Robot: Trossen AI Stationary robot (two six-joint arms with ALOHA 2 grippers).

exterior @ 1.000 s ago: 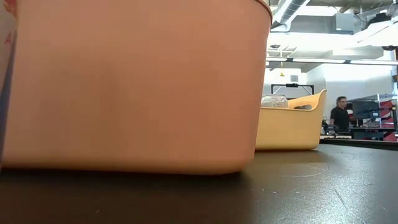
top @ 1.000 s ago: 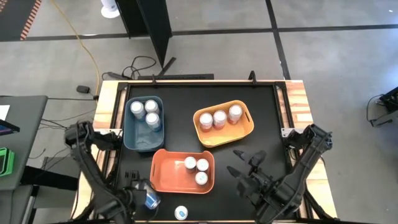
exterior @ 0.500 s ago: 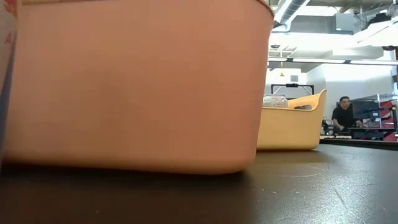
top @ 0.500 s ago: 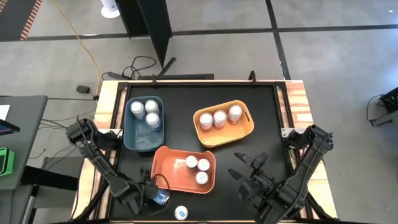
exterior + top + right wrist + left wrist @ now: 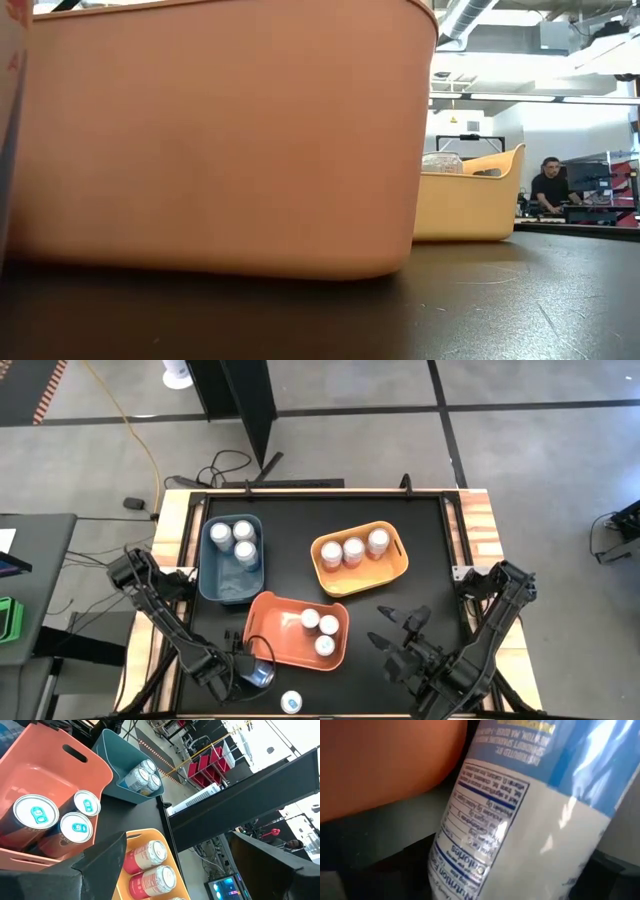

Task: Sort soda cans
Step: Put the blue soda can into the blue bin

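Observation:
A blue-labelled soda can (image 5: 260, 676) lies by the near left corner of the orange bin (image 5: 268, 648), which holds three cans. My left gripper (image 5: 243, 668) is down at this can, which fills the left wrist view (image 5: 520, 820), tilted. Whether the gripper touches it does not show. Another can (image 5: 291, 702) stands upright at the table's near edge. The blue bin (image 5: 225, 588) and the yellow bin (image 5: 395, 567) hold three cans each. My right gripper (image 5: 395, 625) hangs open above the table's near right part, holding nothing.
In the low view the orange bin's wall (image 5: 220, 140) blocks most of the sight, and the yellow bin (image 5: 470, 205) stands behind it. A person (image 5: 548, 185) is far back in the room. Bare black tabletop lies at the right between the bins and my right arm.
My left gripper has come down and gone toward the table's right, onto the blue-labelled can beside the orange bin. The can has shifted a little toward the right. The orange bin has slid slightly to the right and turned a bit.

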